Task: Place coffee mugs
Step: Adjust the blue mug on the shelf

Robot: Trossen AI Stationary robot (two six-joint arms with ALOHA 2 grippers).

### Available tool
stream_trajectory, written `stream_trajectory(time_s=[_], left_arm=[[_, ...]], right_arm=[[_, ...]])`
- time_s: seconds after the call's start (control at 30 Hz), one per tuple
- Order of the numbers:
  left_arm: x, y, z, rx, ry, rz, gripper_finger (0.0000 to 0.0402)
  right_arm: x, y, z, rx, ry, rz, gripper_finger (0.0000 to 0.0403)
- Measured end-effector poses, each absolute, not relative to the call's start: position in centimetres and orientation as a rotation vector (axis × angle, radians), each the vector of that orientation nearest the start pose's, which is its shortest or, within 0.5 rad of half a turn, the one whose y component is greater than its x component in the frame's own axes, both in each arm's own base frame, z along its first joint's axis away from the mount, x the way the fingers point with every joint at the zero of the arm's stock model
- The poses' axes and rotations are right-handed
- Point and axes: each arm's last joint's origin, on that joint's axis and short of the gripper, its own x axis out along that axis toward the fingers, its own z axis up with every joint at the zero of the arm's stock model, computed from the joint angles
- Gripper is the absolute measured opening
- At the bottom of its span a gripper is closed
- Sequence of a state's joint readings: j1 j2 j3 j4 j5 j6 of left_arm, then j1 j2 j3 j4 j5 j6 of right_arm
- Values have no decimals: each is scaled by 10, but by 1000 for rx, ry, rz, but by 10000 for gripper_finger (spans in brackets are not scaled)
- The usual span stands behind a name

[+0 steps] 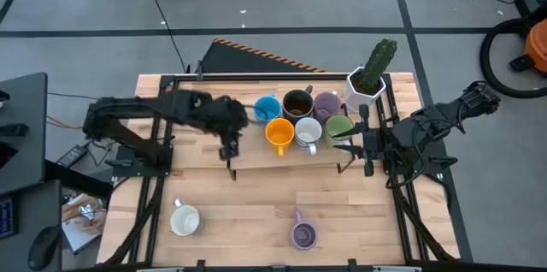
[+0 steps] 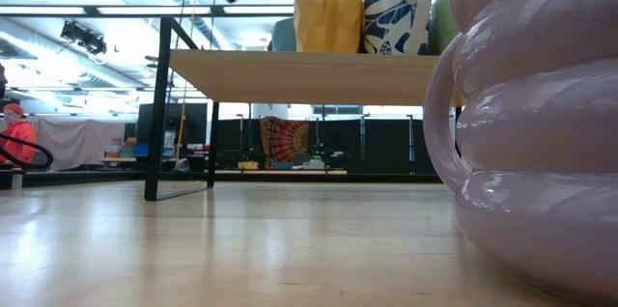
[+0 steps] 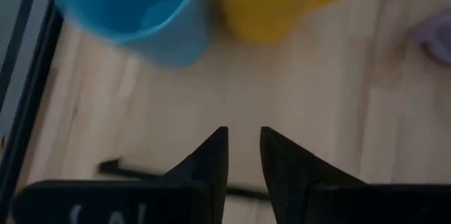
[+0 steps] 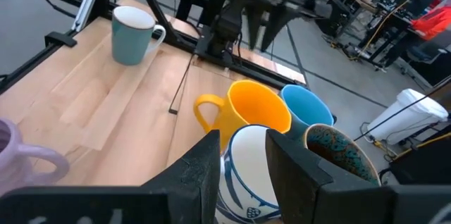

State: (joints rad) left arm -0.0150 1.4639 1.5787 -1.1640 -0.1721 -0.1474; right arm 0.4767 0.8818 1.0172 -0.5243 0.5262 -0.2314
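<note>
A white hexagonal pot [image 1: 364,90] holding a tall green cactus [image 1: 378,59] is standing just to the right of a raised light wooden shelf on a black metal frame [image 2: 290,74], which is sitting across the back of the pale wooden table [image 1: 248,212]. On the grey floor beyond the table, an orange and black vacuum cleaner with a looping black hose [image 1: 523,45] is sitting at the right edge, and a black board with an orange-striped edge [image 1: 256,56] is lying just behind the shelf. In the low view, a person in a red top [image 2: 17,138] is showing far off at the left side of the room.
</note>
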Motion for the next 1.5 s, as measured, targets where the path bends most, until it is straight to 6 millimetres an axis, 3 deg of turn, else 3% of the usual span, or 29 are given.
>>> stream_trajectory(time_s=[0.3,0.5,0.73,0.9,1.0,1.23,1.37,1.5], left_arm=[[227,45,394,-1,1042,292,69],[214,68,421,-108,889,324,51],[199,77,439,-91,903,351,37],[187,81,430,-124,1063,365,36],[194,84,421,-128,1102,362,36],[211,90,374,-93,1194,257,36],[221,92,357,-85,1152,208,36],[228,94,352,-74,1091,198,36]], right_arm=[[162,66,368,-473,314,-32,121],[165,61,375,-319,253,-127,118],[166,57,375,-242,250,-163,113],[168,54,379,-222,213,-183,113],[169,53,382,-236,192,-191,113],[171,53,383,-239,175,-127,113],[171,53,383,-237,176,-126,113],[170,53,382,-239,181,-125,113]])
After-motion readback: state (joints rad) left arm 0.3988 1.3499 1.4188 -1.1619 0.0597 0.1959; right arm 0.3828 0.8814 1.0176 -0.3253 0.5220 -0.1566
